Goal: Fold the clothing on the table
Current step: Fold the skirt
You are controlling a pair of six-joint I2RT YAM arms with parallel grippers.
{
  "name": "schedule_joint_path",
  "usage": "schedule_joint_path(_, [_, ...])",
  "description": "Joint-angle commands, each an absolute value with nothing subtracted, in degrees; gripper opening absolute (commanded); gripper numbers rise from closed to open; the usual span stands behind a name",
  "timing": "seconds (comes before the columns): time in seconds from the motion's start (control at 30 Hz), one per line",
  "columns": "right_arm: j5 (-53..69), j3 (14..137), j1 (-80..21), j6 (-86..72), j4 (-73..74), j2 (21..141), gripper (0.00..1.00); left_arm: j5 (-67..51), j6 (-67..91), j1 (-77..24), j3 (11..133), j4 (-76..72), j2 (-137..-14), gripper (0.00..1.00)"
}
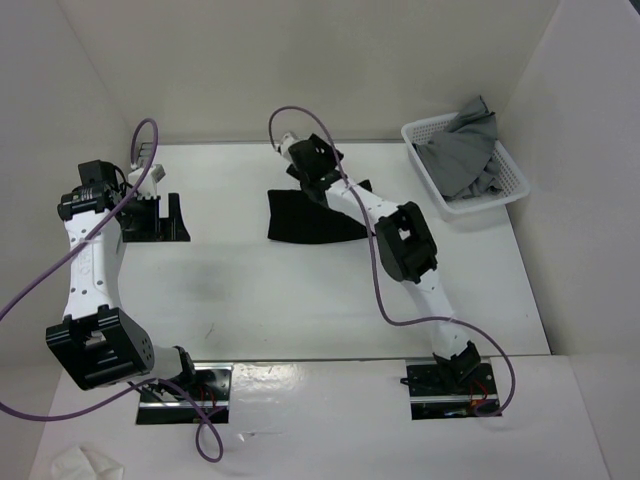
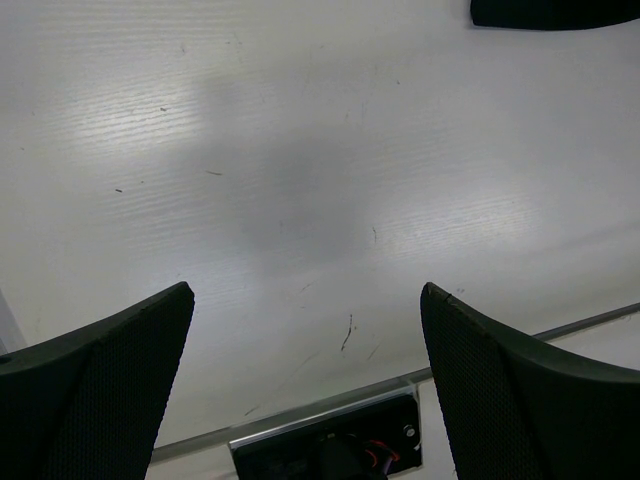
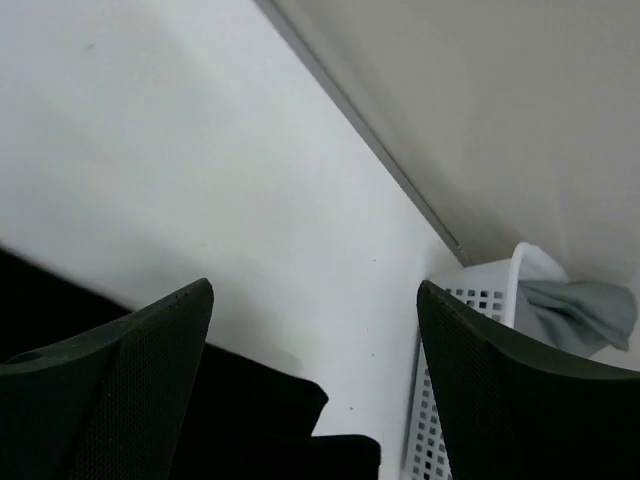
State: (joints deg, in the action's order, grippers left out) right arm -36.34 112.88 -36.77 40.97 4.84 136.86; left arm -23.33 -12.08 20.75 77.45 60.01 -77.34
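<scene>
Clothing (image 1: 305, 218) lies flat on the worktop (image 1: 300, 310), its far edge directly beneath my right tool (image 1: 305, 160). That tool is released, jaws spread, nothing in it. My left tool (image 1: 150, 215) is also released and wide, with the clothing well off to its right. White basket (image 1: 515, 178) of grey garments (image 1: 470, 145) sits to the right tool's right. Step, as I judge it: swinging the right tool over the cloth. Next I need to drop onto the cloth, close on the edge, and bring the left tool across to the other corner.

Fingers (image 2: 100, 400) apart, table (image 2: 300, 150), clothing (image 2: 550, 12) corner
</scene>
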Motion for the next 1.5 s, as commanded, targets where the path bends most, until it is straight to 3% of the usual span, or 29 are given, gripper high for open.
schedule_joint_path(0.0, [-36.2, 123.8, -32.9, 32.4, 11.8, 138.2, 0.87, -23.8, -13.8, 21.1, 77.8, 60.6, -76.3, 1.00])
schedule_joint_path(0.13, [-31.0, 138.6, -29.2, 24.6, 25.7, 139.2, 0.87, -23.8, -13.8, 21.1, 77.8, 61.2, -77.4, 1.00])
schedule_joint_path(0.33, [-7.5, 152.2, -22.5, 14.8, 51.7, 135.5, 0.87, -27.3, -15.0, 21.1, 78.9, 61.2, -78.7, 1.00])
schedule_joint_path(0.47, [6.2, 138.9, -19.0, 15.2, 56.1, 125.4, 0.87, -30.3, -17.0, 20.2, 78.9, 61.2, -80.0, 1.00])
schedule_joint_path(0.5, [8.7, 128.1, -19.0, 15.2, 54.3, 122.7, 0.87, -30.9, -17.7, 19.4, 78.1, 61.2, -80.8, 1.00])
schedule_joint_path(0.6, [7.1, 106.5, -18.5, 17.2, 46.7, 108.9, 0.87, -32.6, -17.7, 15.9, 76.7, 58.6, -82.2, 1.00])
schedule_joint_path(0.77, [6.4, 83.7, -17.3, 17.8, 41.8, 100.3, 0.87, -30.5, -13.7, 7.9, 75.6, 51.3, -85.2, 1.00])
schedule_joint_path(0.87, [7.0, 76.5, -17.3, 17.8, 39.6, 96.9, 0.87, -28.7, -10.3, 2.9, 75.1, 47.0, -88.2, 1.00])
schedule_joint_path(1.2, [11.9, 71.2, -11.0, 16.7, 35.3, 96.6, 0.87, -18.6, -3.2, -7.8, 78.7, 34.0, -97.1, 1.00])
schedule_joint_path(1.47, [16.6, 77.4, -9.1, 16.2, 34.8, 104.6, 0.86, -11.1, 0.6, -9.4, 75.6, 26.1, -100.5, 1.00])
